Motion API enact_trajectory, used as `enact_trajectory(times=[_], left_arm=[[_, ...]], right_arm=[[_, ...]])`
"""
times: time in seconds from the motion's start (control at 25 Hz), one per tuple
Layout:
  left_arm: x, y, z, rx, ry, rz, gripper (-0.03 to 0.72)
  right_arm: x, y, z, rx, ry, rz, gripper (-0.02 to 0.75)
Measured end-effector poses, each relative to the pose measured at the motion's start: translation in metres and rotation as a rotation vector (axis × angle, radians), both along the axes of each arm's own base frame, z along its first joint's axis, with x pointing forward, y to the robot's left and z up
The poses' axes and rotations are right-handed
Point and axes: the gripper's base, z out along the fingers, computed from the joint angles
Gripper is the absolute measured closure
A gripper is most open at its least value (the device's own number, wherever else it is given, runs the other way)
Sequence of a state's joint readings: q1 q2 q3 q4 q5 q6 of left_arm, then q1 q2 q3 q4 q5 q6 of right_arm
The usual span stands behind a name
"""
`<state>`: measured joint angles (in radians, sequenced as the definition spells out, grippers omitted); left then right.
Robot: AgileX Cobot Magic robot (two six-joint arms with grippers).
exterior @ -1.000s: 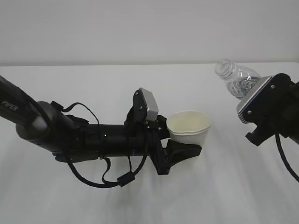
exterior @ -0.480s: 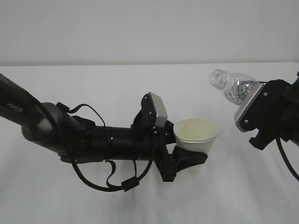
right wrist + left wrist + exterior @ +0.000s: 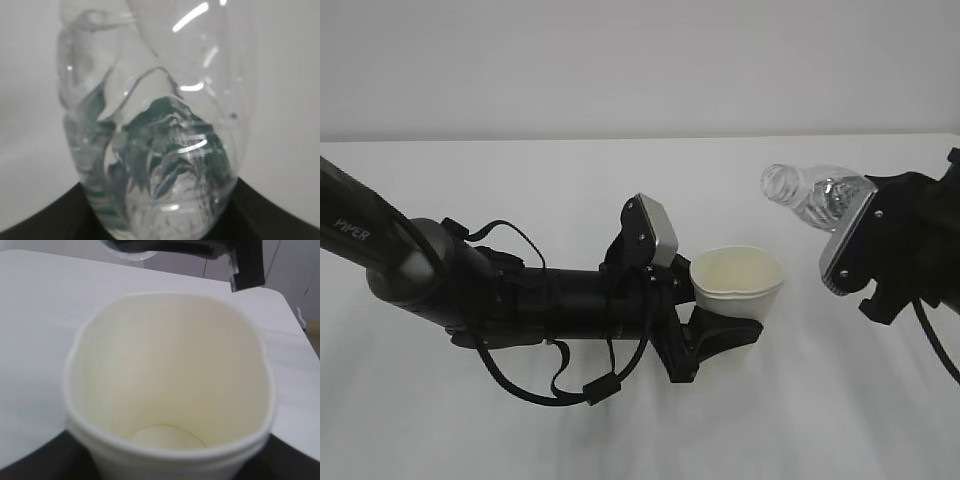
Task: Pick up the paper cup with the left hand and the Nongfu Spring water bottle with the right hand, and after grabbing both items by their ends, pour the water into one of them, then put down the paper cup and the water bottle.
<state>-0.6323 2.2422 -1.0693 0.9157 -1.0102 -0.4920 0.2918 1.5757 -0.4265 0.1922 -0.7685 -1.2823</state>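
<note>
Black left gripper clamped around tapered cream paper cup, black right gripper gripping tilted clear ribbed plastic bottle, open neck toward cup

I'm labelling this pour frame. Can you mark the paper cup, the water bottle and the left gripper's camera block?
paper cup (image 3: pixel 735 285): exterior view, inner wall.
water bottle (image 3: pixel 810 195): exterior view, clear shoulder below the neck.
silver-grey block (image 3: pixel 655 230): exterior view, its flat face.

Colours: white desk, black arms, pale cup.
Paper cup cream-white, plain inside; water bottle clear with dark green streaks; left tool black with silver-grey block; right tool black, silver-grey plate; white "PIPER" lettering.
</note>
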Motion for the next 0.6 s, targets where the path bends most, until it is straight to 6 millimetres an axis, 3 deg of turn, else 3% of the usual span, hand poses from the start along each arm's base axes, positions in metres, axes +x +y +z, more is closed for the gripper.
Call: enact_trajectory(times=[0.6], left_arm=[[-0.0003,0.0,-0.0025,-0.002,0.008,0.0,0.237]], right_arm=[[-0.0001,0.0001,-0.0002,-0.146,-0.02,0.047,0.346]])
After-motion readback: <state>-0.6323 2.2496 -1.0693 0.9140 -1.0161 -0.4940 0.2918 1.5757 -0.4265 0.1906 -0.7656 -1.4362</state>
